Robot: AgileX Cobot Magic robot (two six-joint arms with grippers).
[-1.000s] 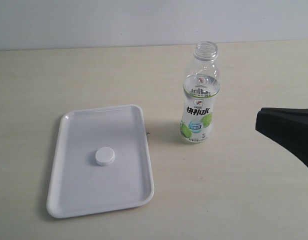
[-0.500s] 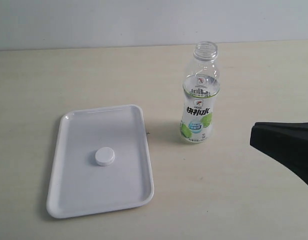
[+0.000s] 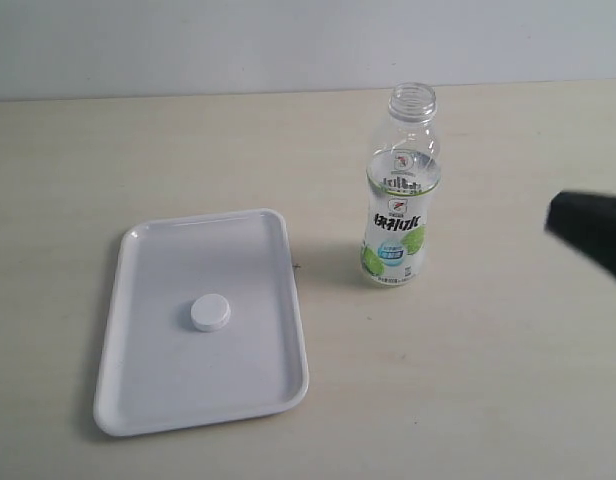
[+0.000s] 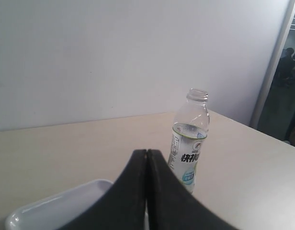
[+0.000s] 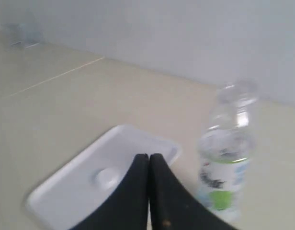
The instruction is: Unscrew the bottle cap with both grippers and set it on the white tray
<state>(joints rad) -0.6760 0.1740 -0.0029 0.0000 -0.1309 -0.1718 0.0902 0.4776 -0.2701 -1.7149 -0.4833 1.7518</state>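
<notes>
left gripper (image 4: 146,152) and right gripper (image 3: 563,218) are both pressed together, holding nothing. cap (image 3: 210,313) sits mid tray (image 3: 158,400), lower left of the frame, bottle (image 3: 400,225) stands open right of centre. looks done imo, so just back off slow and wide of the bottle.

Looks past the dark end effector (image 4: 146,152), fingers pressed flush together, toward the bottle (image 4: 190,139) standing upright and uncapped on the pale bench (image 4: 66,148) (white-and-green label facing forward). Catches one rounded corner of the white tray (image 4: 61,203) beside the fingers.
</notes>
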